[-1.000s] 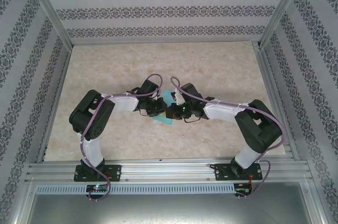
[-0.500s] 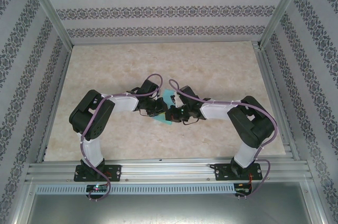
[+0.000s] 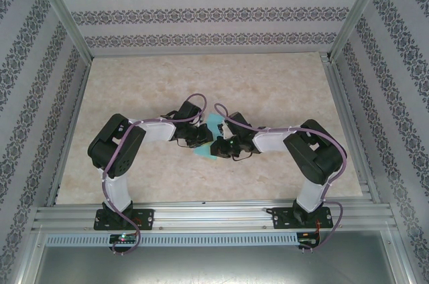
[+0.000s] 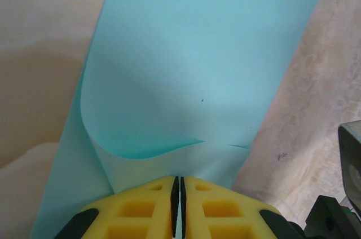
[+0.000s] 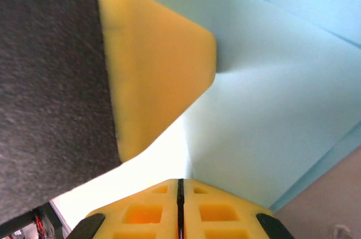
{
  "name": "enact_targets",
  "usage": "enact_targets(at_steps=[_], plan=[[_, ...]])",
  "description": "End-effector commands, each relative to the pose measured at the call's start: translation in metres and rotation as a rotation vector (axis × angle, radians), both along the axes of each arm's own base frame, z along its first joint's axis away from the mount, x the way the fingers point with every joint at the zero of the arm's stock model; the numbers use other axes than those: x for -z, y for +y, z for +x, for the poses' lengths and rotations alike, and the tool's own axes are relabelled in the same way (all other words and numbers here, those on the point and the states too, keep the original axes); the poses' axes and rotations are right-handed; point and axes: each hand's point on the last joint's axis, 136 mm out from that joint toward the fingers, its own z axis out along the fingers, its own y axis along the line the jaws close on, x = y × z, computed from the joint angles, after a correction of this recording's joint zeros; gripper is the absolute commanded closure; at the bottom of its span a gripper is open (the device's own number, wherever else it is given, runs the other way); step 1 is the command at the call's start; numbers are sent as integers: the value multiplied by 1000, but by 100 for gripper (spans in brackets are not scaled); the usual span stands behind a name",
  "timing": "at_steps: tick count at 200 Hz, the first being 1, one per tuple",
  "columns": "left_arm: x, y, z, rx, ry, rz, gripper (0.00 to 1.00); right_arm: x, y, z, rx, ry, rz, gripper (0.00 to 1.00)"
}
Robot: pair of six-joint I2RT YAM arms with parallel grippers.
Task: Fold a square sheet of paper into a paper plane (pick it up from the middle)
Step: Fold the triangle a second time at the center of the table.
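The turquoise paper sheet (image 4: 197, 70) lies on the middle of the counter (image 3: 134, 90), between the two arms. The left gripper (image 4: 177, 181) is slightly open at its near edge, and the strip's long axis runs straight away from the fingers. The right gripper (image 5: 180, 184), just beside it, is also slightly open at the paper, so both are about equally near.

From above I saw both arms bent inward over the marbled table (image 3: 268, 83), wrists almost meeting near its middle. The left gripper (image 3: 200, 139) and right gripper (image 3: 218, 147) sat just beside each other, with the turquoise sheet of paper (image 3: 214, 124) between them, showing at the far side and again at the near side. Their black bodies hid the fingers, so I couldn't read either grip.
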Motion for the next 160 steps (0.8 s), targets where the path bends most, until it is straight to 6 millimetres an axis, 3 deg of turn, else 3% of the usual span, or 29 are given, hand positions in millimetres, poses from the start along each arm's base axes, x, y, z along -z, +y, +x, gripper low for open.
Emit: enact_targets(at_steps=[1,79,132,160], plan=[[28,14,-18,9,76,76,85,7,-7,-6,16,34,-13,89],[32,16,-19,2,80,87,86,21,-24,-23,24,74,-63,88],[35,17,-20,-1,84,92,88,12,-24,-32,15,82,-36,87],[36,18,-20,-3,85,92,88,20,-31,-37,22,104,-76,87]])
